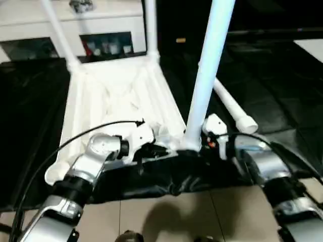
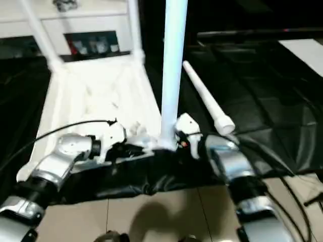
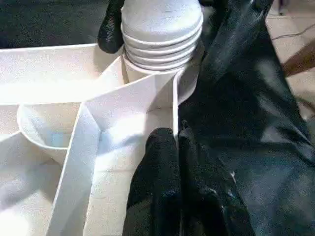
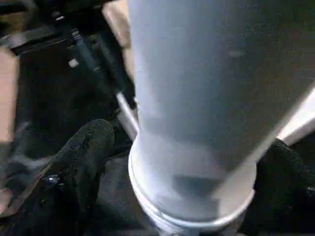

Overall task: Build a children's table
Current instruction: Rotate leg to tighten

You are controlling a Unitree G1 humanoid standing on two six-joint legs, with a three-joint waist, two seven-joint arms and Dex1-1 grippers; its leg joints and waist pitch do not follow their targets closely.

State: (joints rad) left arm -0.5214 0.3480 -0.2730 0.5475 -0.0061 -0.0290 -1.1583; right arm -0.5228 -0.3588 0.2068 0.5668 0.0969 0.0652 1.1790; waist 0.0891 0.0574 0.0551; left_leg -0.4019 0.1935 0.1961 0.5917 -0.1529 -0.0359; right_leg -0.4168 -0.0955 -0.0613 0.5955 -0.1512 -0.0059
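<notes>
The children's table lies upside down, its white tabletop [image 1: 118,96] resting ribbed side up on black sheeting [image 1: 282,91] spread over a work table, with the near edge close to the robot's forearms. At the near right corner a white leg [image 1: 208,70] stands upright in its round socket [image 3: 162,73], threaded rings showing just above the socket rim. The left claw [image 3: 170,162] rests on the ribbed underside just beside that socket, its two black fingers pressed together with the tabletop's thin edge wall between them. The right claw [image 4: 170,162] sits at the base of the same leg with a black finger on either side of it, spread wide; whether the pads touch the tube cannot be told. To the right of the tabletop a loose leg [image 1: 233,108] lies on the sheeting. At the far corners two more legs [image 1: 59,33] rise from their sockets. Behind stands a white cabinet [image 1: 75,20].
</notes>
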